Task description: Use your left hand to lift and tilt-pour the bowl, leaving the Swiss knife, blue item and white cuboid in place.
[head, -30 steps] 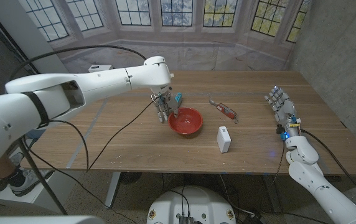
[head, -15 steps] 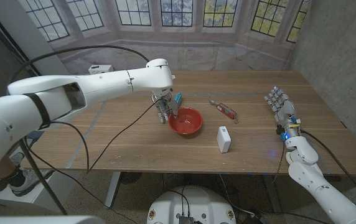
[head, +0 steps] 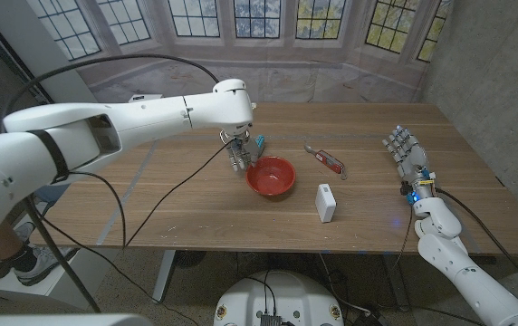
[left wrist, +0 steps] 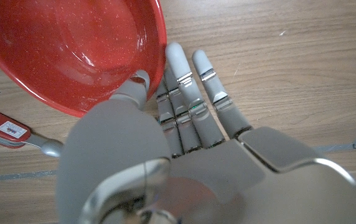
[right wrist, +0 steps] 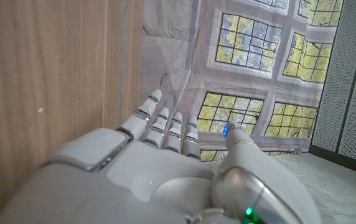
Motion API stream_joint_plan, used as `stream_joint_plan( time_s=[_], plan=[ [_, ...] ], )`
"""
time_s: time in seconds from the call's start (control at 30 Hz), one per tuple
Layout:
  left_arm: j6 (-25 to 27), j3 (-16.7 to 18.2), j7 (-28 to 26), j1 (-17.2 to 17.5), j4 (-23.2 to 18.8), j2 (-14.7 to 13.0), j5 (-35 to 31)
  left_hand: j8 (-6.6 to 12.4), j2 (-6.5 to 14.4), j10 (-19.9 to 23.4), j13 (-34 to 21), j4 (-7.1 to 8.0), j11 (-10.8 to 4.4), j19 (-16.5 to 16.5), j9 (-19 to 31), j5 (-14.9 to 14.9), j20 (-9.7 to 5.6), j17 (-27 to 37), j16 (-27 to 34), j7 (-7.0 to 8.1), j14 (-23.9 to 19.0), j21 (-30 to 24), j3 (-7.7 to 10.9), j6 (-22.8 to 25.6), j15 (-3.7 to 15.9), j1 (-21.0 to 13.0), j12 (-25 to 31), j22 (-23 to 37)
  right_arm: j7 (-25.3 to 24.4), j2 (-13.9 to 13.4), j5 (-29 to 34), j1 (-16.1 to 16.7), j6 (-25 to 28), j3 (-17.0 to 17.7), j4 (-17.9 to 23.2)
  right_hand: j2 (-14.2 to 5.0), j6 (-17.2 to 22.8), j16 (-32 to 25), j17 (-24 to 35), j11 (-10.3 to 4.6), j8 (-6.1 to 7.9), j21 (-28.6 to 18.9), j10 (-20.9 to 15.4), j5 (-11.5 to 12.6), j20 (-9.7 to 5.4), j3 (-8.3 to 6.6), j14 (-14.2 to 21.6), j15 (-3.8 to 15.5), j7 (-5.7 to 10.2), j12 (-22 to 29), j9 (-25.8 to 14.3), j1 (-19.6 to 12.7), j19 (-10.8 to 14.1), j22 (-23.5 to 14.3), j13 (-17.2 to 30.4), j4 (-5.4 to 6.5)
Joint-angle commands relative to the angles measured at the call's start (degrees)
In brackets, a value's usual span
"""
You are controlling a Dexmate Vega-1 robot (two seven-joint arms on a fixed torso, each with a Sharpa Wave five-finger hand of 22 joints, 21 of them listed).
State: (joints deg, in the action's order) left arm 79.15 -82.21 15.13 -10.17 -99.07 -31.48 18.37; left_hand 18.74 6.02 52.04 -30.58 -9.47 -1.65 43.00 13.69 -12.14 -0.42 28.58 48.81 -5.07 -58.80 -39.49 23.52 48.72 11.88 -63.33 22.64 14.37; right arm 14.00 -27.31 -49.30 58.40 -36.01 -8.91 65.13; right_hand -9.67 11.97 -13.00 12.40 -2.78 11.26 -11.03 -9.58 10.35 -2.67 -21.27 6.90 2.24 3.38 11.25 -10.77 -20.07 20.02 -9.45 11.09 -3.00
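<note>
The red bowl (head: 271,176) stands mid-table, and in the left wrist view the bowl (left wrist: 72,50) looks empty. My left hand (head: 237,150) holds its left rim; the thumb lies over the rim inside, and the fingers (left wrist: 193,93) run along the outside. The blue item (head: 259,143) lies just behind that hand. The Swiss knife (head: 330,160) (left wrist: 0,127) lies to the right of the bowl. The white cuboid (head: 325,203) sits in front of the knife, near the front edge. My right hand (head: 407,154) (right wrist: 165,162) stands far right with its fingers straight, holding nothing.
A black cable (head: 150,208) drapes from my left arm across the table's left half to the front edge. A small white box (head: 141,100) sits beyond the far left corner. A person's shoe (head: 5,263) shows on the floor at the left.
My left hand has risen slightly at the bowl's rim. The bowl has barely moved. The right hand stays still.
</note>
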Motion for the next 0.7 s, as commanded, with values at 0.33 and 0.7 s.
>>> stream_joint_plan(
  time_s=[0.33, 0.7],
  plan=[
    [-0.92, -2.70, 0.54, -2.12, 1.96, 0.61, 2.62, -1.10, -1.01, -0.74, -2.11, 0.42, -0.09, -0.68, 0.77, -0.10, 0.16, 0.95, -0.08, -1.46, 0.67, -1.68, -0.68, -1.26, -0.04, 0.50, -0.49, 0.54, 0.55, 0.49, -0.33, -0.52, 0.11, -0.12, -1.54, -0.10, 0.30, -0.32, 0.10, 0.28, 0.07, -0.18, -0.31, -0.14, -1.84, -0.01, 0.40, 1.50, 0.15, 0.16, -0.26, -0.08, 0.60, -0.33, 0.30, -0.38],
    [-2.69, -4.46, 4.15, -3.81, 4.84, 1.62, 2.36, -3.46, -1.64, -4.48, -2.32, 1.34, 2.07, -2.23, 0.38, -0.02, 0.89, 0.71, -1.24, -3.00, 1.28, -2.53, -1.48, -5.39, -0.46, 3.06, -3.03, 0.56, 0.95, 0.82, -0.40, -1.48, 0.30, -0.28, -2.79, -0.11, 0.31, -0.32, 0.11, 0.14, 0.06, -0.18, -0.28, -0.14, -1.77, -0.03, 0.40, 1.49, 0.15, 0.15, -0.26, -0.08, 0.63, -0.33, 0.30, -0.43]
  ],
)
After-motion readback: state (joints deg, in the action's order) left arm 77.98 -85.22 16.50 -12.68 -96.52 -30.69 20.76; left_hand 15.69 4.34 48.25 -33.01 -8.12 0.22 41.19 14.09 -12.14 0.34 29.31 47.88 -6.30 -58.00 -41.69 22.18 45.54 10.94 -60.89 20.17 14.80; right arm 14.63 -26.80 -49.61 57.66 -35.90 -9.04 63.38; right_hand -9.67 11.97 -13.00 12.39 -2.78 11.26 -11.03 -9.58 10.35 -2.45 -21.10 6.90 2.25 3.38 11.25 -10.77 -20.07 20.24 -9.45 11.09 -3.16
